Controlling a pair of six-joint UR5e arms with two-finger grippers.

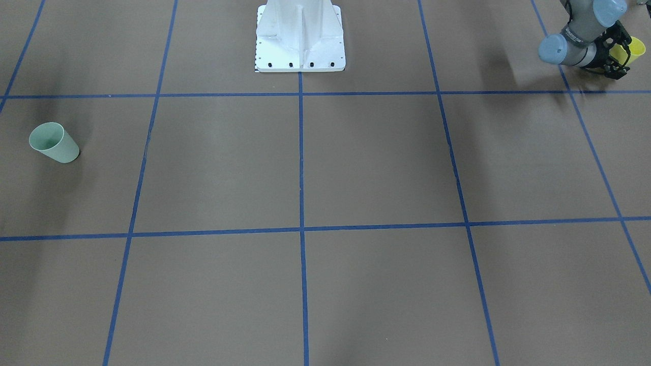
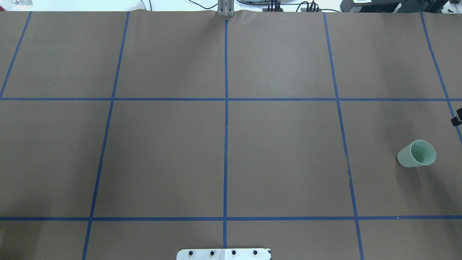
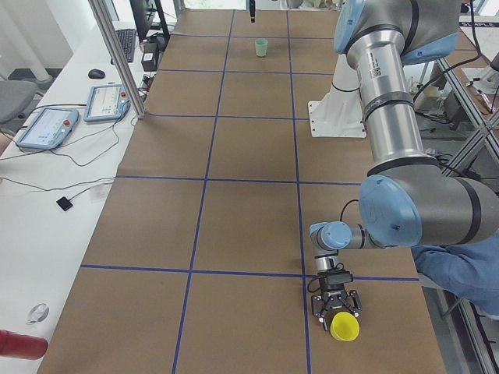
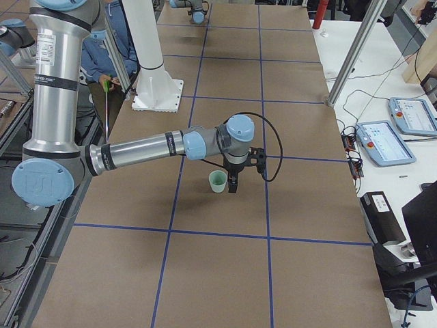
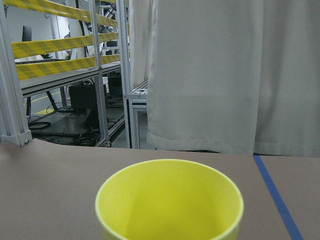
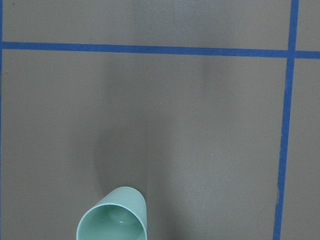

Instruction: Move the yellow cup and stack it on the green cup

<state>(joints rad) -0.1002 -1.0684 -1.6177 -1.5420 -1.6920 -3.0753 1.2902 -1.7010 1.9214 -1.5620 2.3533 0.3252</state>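
A desk (image 2: 162, 155) covered in brown paper carries a grid of blue tape lines (image 2: 226, 144). Along one side, a white bench (image 3: 47, 234) holds a keyboard (image 3: 125, 44), a mouse (image 3: 96, 74), a screen handset (image 3: 107, 102) and a second handset (image 3: 45, 128) just beside it, with cables. Beyond the desk's end hang a grey curtain (image 5: 225, 75) and yellow striped rails (image 5: 55, 47).

Bright, even, diffuse light falls from above, so the brown table paper (image 1: 376, 168) carries only soft, blurred shadows: a faint patch beside the left gripper (image 1: 621, 53) and a grey band stretching away from the green cup (image 6: 114, 220). The yellow cup (image 5: 170, 200), close under the left wrist lens, looks slightly soft.
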